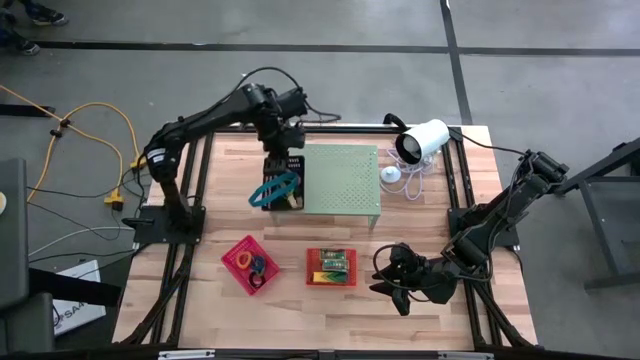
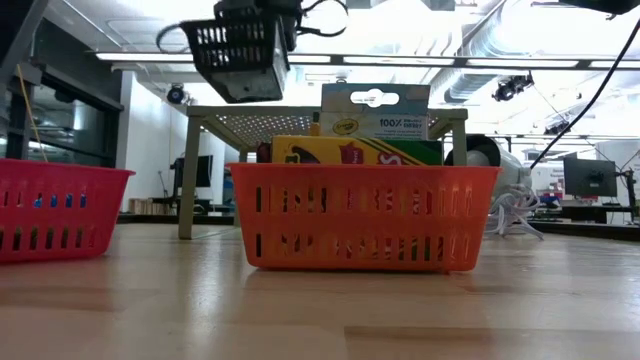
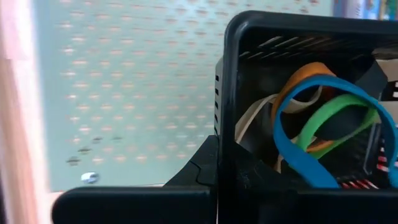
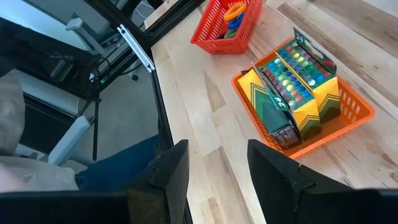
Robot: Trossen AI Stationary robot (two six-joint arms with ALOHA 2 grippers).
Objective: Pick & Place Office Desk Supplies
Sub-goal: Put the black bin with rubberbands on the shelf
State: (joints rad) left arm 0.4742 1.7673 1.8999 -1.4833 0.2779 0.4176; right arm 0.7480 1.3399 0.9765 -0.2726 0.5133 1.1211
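Table [image 1: 420,330]: pale wood slats in a black frame; I place everything else against the pale green perforated stand [image 1: 340,180], which stands at its middle rear.
Stand: a flat perforated top on thin legs; in the low view it rises behind the orange tray.
Left arm: I have it reaching in from the left rear, and the left gripper [image 1: 283,160] sits at the stand's left edge, clamped tight on the rim of the black tray [image 1: 276,190].
Black tray: lifted clear of the wood and tipped, hanging just beside the stand's left edge; the low view shows it high in the air. It looks like stiff, light plastic mesh, and I judge the rim grip adequate provided it stays level enough to keep its load in.
Rubber-band loops [image 3: 323,124]: blue, green, orange and tan, lying inside the black tray. I expect them soft, springy and near weightless, prone to snag or roll; I would pinch one strand, not the whole loop.
Right arm: waiting, with the right gripper [image 1: 398,272] raised in front of the stand's right corner, fingers part open, nothing between them.
Orange tray [image 1: 331,267]: in front of the stand, holding boxed packs.
Red tray [image 1: 250,265]: front-left of the stand, holding small coloured rings.
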